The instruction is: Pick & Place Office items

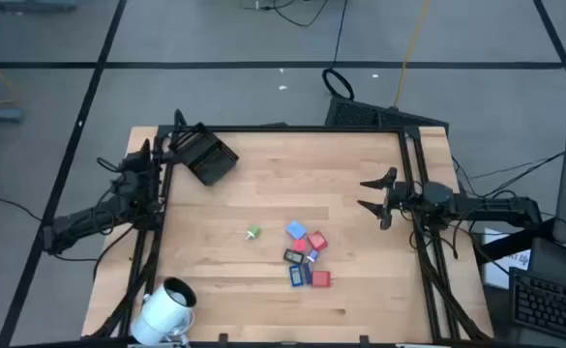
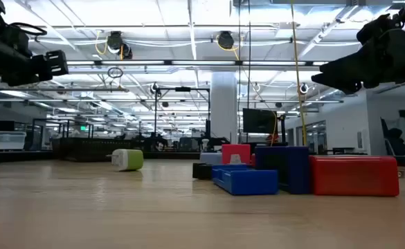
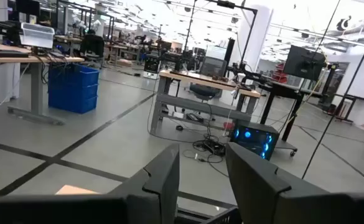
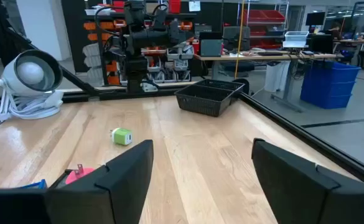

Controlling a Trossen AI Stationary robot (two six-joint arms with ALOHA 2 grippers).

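Currently on table (image 1: 263, 174): office items (image 1: 307, 256), approx. seven small flat blocks (red, blue, dark) clustered near front-centre, several touching. One green-and-white bit (image 1: 253, 233) lies apart, just beside the cluster on the left arm's side. Black tray (image 1: 208, 158) at far left corner; white cylinder (image 1: 169, 307) at near left corner. Left gripper (image 1: 162, 155) at left table edge near tray, fingers narrowly parted, holding nothing. Right gripper (image 1: 372, 193) over right side of table, fingers wide apart, empty.
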